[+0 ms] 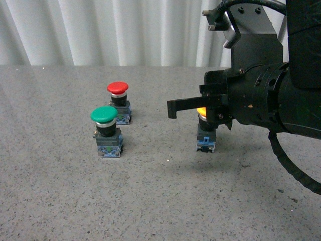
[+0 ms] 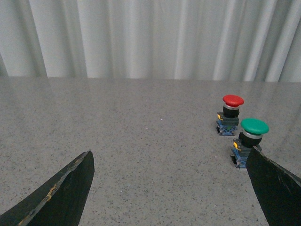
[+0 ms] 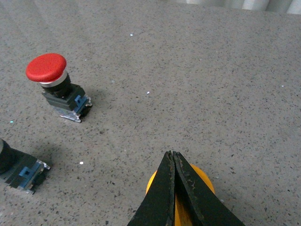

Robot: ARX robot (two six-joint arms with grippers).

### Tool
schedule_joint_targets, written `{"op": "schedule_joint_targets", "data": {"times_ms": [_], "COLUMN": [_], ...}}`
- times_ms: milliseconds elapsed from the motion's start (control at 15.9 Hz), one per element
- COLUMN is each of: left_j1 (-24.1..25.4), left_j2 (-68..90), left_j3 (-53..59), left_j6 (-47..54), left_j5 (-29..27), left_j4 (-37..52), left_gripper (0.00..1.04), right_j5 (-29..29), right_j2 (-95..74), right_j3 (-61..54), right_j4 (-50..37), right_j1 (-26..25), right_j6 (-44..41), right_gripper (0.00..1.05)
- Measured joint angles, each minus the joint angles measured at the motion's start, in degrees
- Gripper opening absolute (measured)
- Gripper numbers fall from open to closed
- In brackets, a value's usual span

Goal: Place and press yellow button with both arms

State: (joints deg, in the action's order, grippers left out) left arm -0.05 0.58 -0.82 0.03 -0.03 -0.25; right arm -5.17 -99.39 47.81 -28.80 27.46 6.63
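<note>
Leftmost, the left gripper (image 2: 170,155) holds its black fingers wide apart over the grey speckled tabletop (image 1: 150,201), gripping nothing. Next stand the green-capped push button (image 1: 105,131) and, just behind it, the red-capped push button (image 1: 119,103). Well right of both, the yellow mushroom-cap button (image 1: 205,137) stands upright beneath the right gripper (image 3: 173,155), whose fingers are pressed together.

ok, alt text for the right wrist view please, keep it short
The right gripper, its black fingers shut together, sits in front of the yellow button and hides part of its cap. Beyond them on the speckled grey table the red button stands upright, and the dark base of a third button is cut off at the picture's edge.
</note>
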Motion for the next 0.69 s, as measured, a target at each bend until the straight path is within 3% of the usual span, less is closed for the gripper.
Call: {"op": "schedule_joint_targets", "data": {"times_ms": [690], "left_j1": [0.0], "left_j2": [0.0], "left_j3": [0.0], "left_j6": [0.0], "left_j5": [0.0], "left_j4": [0.0], "left_gripper": [0.98], "right_j5": [0.0], "right_j2": [-0.7], "right_j3": [0.0], "right_j4": [0.0], "right_j1": [-0.5], "right_j6": [0.0], "right_gripper": [0.02]}}
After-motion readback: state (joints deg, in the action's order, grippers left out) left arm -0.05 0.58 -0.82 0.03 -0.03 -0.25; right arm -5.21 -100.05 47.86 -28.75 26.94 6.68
